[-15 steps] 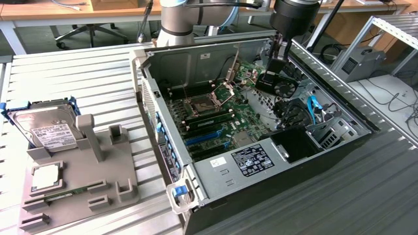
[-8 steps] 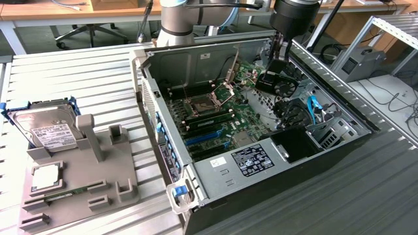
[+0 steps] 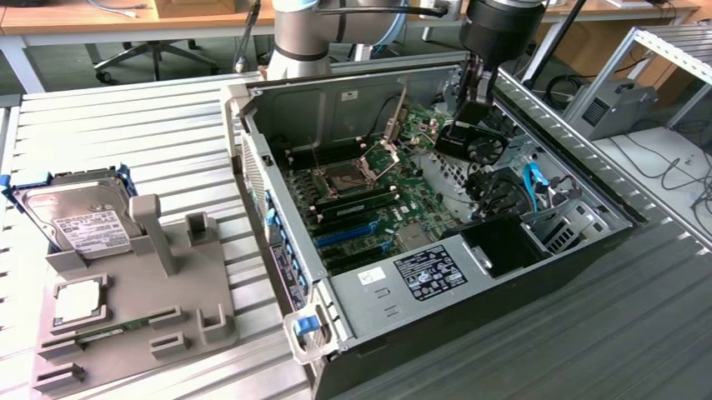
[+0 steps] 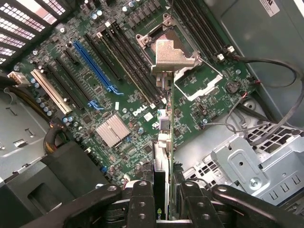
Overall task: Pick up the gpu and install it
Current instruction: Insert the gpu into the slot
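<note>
Plainly, the step in hand is holding the gpu over the motherboard. The black two-fingered gripper is clamped on the gpu, a thin green circuit card with a round black fan cooler on one face. It hangs in the upper part of the exterior view, toward that view's right, inside the open grey steel computer case and above the green motherboard, touching neither.

From the wrist, the gripper has a ribbed black finger on each side of the card. The gpu is seen edge-on as a narrow green strip, and it ends in its folded silver metal bracket. Beneath it the motherboard is busy with small parts. Long black memory slots run side by side, and there is a glossy blue expansion slot and a small finned silver heatsink.

By my judgement the pick is done and the install is not, since no part of the card sits in a slot. Seating it would call for the card's contact edge to be square over one long slot, with the bracket toward the case's rear wall (which slot is meant I cannot tell). The board is rigid but thin, so a skewed press could bind.

At the exterior view's left, a silver hard drive with a white label stands in a matte grey moulded holder on the ribbed metal table.
</note>
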